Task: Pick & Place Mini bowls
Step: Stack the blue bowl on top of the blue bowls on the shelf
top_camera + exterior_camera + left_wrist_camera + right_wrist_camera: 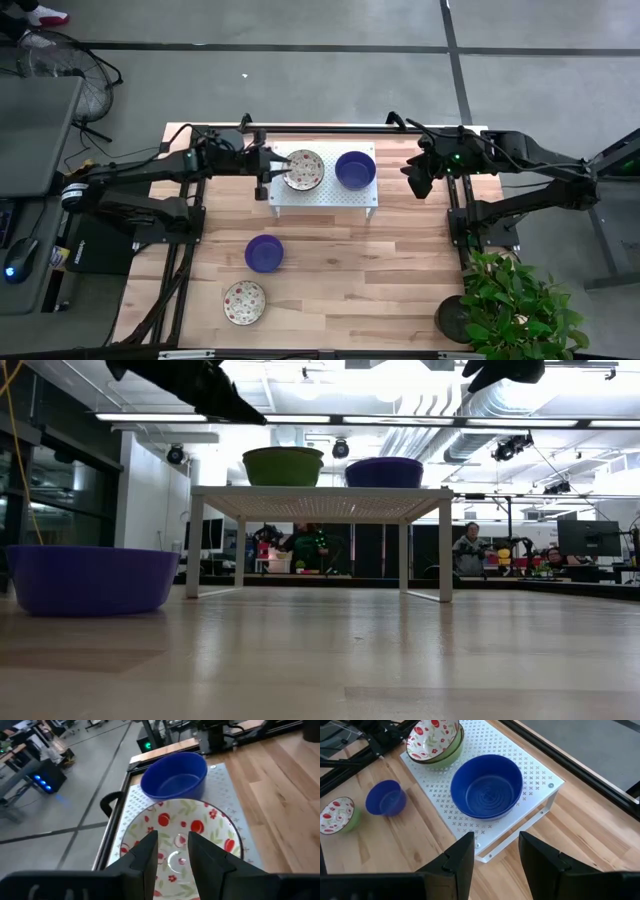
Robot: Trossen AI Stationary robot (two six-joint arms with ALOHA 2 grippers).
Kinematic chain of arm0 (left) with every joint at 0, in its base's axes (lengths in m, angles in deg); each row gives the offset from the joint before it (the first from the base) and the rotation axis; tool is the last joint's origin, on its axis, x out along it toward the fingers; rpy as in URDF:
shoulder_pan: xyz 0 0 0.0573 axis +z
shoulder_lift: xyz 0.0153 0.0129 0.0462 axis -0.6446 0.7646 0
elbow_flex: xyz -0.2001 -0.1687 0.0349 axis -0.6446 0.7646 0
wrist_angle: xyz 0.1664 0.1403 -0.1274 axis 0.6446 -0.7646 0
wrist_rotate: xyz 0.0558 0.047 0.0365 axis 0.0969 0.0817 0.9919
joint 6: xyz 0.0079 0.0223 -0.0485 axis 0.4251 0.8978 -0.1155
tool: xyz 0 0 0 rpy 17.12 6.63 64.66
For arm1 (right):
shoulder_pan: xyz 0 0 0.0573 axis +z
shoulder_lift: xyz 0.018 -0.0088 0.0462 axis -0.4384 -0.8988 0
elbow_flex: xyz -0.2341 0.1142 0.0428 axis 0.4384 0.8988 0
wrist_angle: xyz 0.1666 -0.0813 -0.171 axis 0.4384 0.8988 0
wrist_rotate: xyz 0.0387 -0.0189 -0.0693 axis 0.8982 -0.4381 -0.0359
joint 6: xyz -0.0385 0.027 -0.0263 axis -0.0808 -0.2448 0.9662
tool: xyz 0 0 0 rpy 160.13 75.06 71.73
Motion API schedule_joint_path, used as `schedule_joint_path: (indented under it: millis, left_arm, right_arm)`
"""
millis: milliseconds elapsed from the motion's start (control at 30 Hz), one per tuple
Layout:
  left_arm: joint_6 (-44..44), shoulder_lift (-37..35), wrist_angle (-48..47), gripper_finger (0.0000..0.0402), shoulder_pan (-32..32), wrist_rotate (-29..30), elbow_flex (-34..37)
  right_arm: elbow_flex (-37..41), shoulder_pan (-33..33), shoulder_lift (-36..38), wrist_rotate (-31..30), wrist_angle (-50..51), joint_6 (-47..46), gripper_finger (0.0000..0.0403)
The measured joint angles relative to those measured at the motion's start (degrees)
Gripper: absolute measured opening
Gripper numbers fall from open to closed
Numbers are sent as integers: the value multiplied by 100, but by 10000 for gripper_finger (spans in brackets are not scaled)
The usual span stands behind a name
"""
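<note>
A white perforated rack (322, 195) stands at the table's far middle. On it rest a cream bowl with red speckles, green outside (303, 170) (182, 832) (283, 465), and a blue bowl (355, 169) (486, 785) (384, 471). Another blue bowl (264, 253) (90, 578) and another speckled bowl (244, 302) (337, 815) sit on the wood nearer me. My left gripper (272, 170) (172, 855) hovers open just above the left rim of the speckled bowl on the rack. My right gripper (415, 185) (495, 855) hangs open to the right of the rack, above the table.
A potted plant (520, 305) stands at the table's near right corner. A black rail (330, 128) runs along the far edge behind the rack. Bare wood (370, 270) lies right of the two table bowls. People sit in the room behind (467, 550).
</note>
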State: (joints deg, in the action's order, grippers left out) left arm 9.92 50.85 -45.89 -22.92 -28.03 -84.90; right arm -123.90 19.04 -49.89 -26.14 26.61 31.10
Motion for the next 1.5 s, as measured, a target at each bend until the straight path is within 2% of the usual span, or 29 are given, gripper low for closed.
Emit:
schedule_joint_path:
  millis: [133, 333, 500, 733, 867, 1000, 1167, 1333, 1500]
  left_arm:
    - [6, -3, -171, 104, 2, -238, -3]
    - [-228, -361, -1261, 104, -43, -554, -3]
    - [-760, -876, -2111, 104, -482, -153, -7]
    - [-2787, -1378, -3406, 104, -1626, 1026, -10]
    - [-4264, -1357, -4095, 104, -2326, 1321, -7]
    - [-5781, -1091, -4513, 104, -2894, 1359, -7]
    - [-7252, -557, -4683, 104, -3386, 1310, -5]
    - [-8028, 94, -4666, 104, -3571, 968, -5]
    - [-8343, 729, -4527, 104, -3565, 479, -3]
  right_arm:
    - [0, 0, 0, 7, -40, 0, 142]
    - [0, 0, 0, 66, -39, 48, 142]
    - [0, 0, 0, 130, -41, 158, 142]
    - [0, 0, 0, 290, -42, 425, 142]
    - [0, 0, 0, 338, -40, 448, 142]
    - [0, 0, -2, 452, -42, 645, 142]
    - [0, 0, -2, 580, -42, 710, 142]
    - [0, 0, -2, 650, -42, 702, 142]
    - [0, 0, -2, 825, -39, 696, 142]
